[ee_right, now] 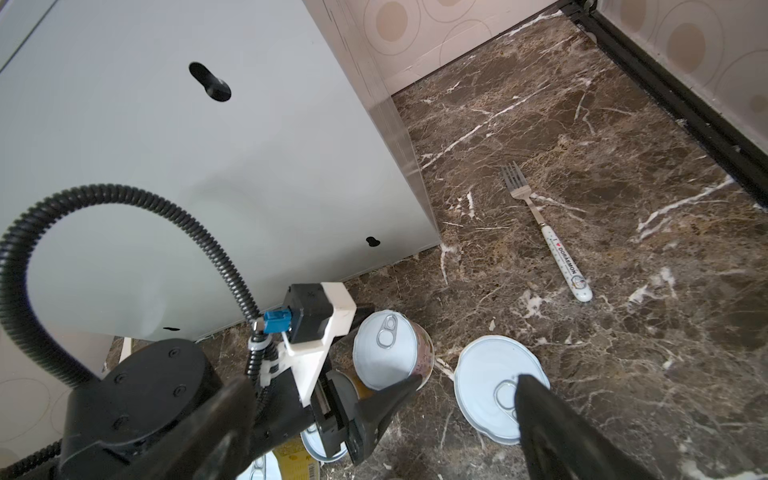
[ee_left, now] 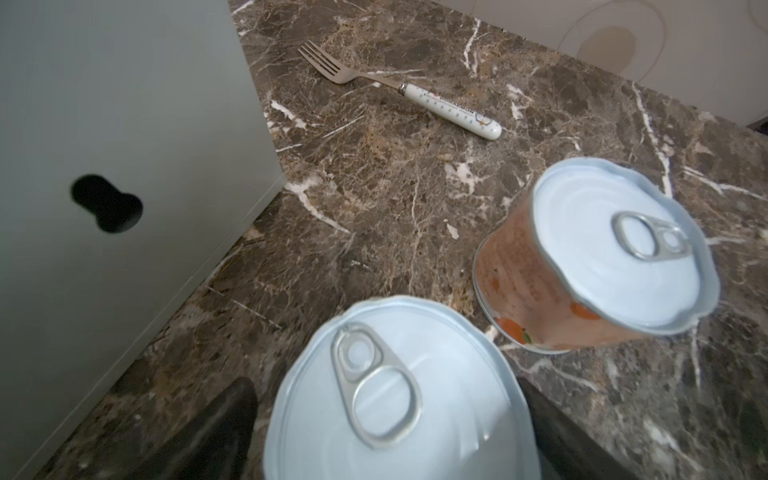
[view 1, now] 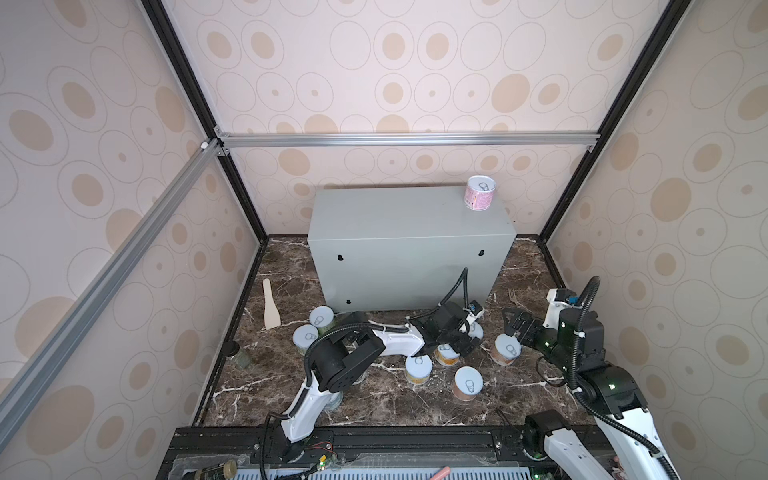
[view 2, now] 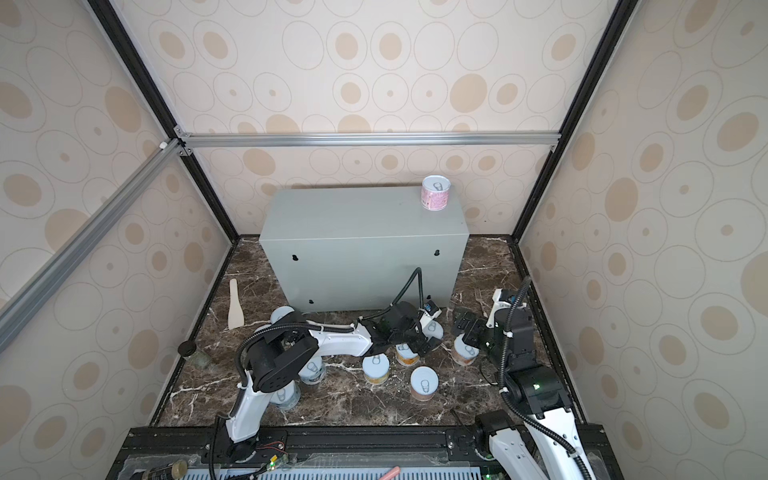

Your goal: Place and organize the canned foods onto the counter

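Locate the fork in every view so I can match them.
Top view: fork on marble right of the counter.
Top view: fork, same spot.
Left wrist: fork beyond the orange can.
Right wrist: fork past the counter's corner.
Shared landmark: the counter's front right corner.

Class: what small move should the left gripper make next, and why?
Probably close the jaws of the left gripper firmly on the short silver-lidded pull-tab can: they stand either side of it on the dark marble surface, and only one pink-labelled can sits on the large light-grey metal box.
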Action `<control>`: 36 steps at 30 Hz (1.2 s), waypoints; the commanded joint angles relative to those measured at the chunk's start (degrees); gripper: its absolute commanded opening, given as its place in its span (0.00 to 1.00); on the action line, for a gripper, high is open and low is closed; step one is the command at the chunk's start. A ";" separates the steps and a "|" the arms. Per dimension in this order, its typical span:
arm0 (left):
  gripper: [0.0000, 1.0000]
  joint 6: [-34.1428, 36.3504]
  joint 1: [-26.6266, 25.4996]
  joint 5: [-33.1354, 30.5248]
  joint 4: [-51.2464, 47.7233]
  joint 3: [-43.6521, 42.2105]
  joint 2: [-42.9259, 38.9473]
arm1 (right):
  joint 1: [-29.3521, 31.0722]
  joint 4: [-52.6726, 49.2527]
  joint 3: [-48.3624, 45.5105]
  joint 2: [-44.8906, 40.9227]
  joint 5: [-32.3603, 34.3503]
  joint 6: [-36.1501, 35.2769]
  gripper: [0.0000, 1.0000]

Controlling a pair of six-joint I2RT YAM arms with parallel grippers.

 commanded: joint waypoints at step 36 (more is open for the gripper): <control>0.93 8.26 -0.37 0.96 -13.18 -1.90 -7.82 | -0.28 -0.25 0.74 1.08 0.50 -1.55 1.00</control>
